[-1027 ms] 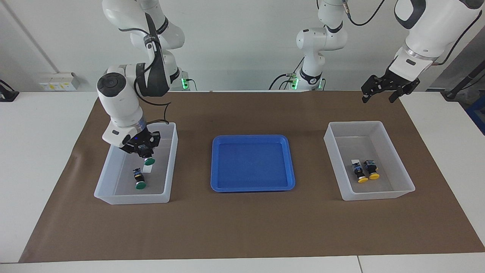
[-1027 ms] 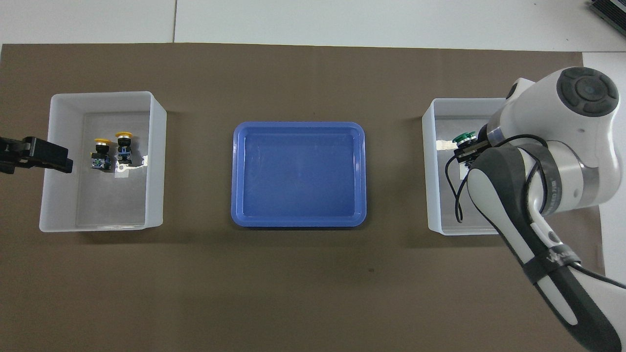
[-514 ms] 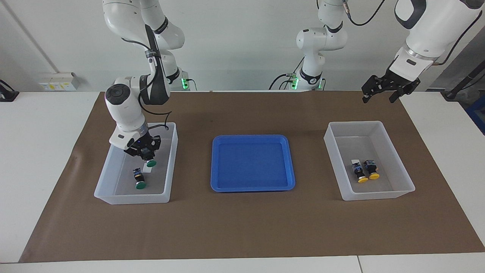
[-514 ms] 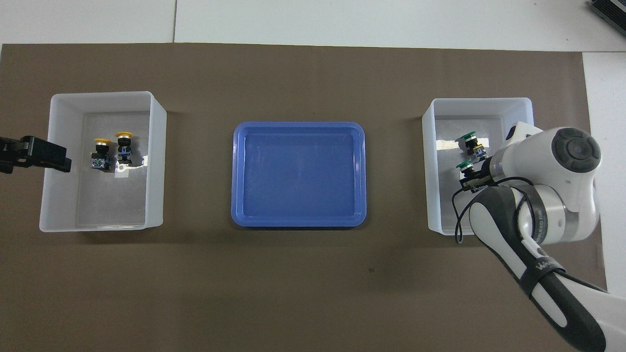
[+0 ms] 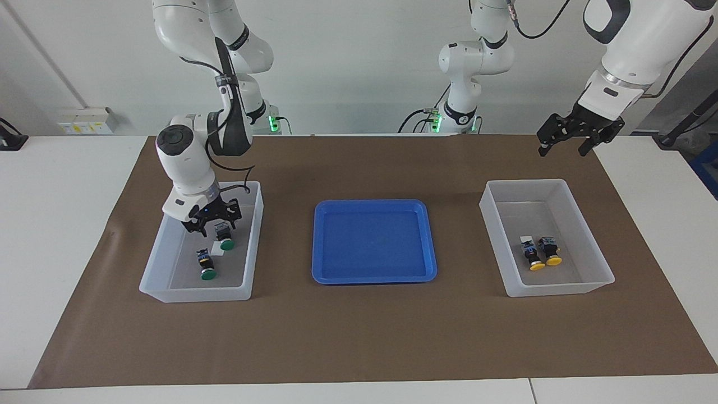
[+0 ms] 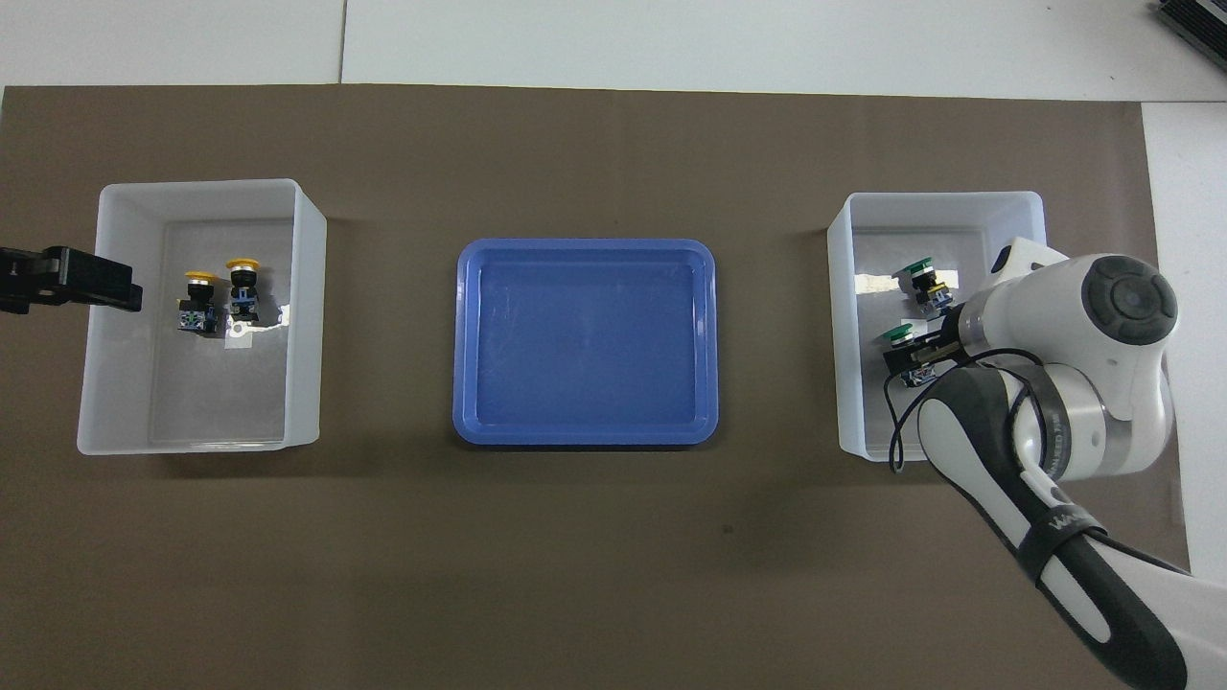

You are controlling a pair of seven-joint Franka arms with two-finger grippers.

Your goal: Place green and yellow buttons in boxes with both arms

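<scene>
Buttons first: we count four, and all four lie in boxes. The second green button [image 5: 225, 239] lies on the floor of the box at the right arm's end [image 5: 168, 292], with the right gripper [image 5: 212, 220] just above it, jaws spread and nothing between them, so we judge it freshly let go. The first green button [image 5: 206, 265] lies at about seven o'clock from it in the facing view, near but apart. The two yellow buttons [image 5: 543, 252] lie side by side, touching or nearly so, in the box at the left arm's end [image 5: 561, 290]. The left gripper [image 5: 567, 137] hangs with its fingers spread and empty, over the brown mat [image 5: 359, 336] at about one o'clock from that box in the facing view; that arm waits. The blue tray [image 5: 320, 275] between the boxes holds nothing. We judge the sorting done; what remains, as far as we can tell, is for the right gripper to lift clear of its box.
</scene>
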